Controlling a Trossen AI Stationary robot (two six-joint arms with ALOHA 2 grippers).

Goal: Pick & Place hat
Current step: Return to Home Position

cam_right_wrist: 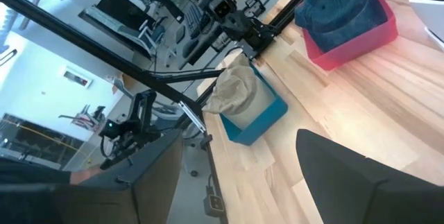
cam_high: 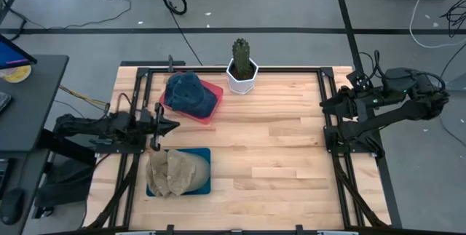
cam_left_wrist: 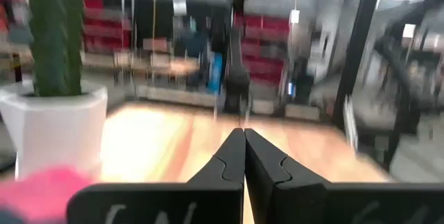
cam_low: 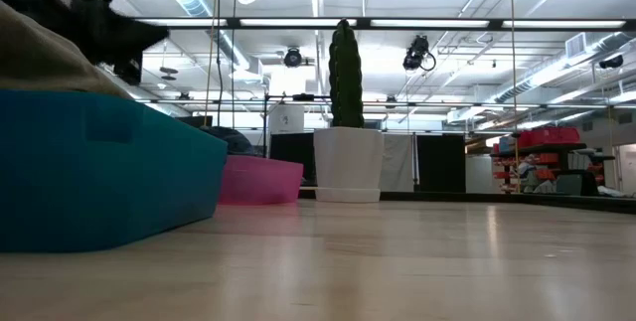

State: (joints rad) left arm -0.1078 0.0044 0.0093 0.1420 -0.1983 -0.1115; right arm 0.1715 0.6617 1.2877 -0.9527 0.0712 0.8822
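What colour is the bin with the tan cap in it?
Blue. The bin under the tan cap shows best in the right wrist view.

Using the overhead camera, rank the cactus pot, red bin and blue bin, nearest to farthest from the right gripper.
1. Cactus pot, at the table's far edge, nearest the right gripper.
2. Red bin, left of the pot.
3. Blue bin, front left.

Lying rumpled in red bin (cam_high: pixel 207 118) at surface's far edge: blue cap (cam_high: pixel 189 93); slumping in blue bin (cam_high: pixel 205 184) by left edge: brown cap (cam_high: pixel 175 173).
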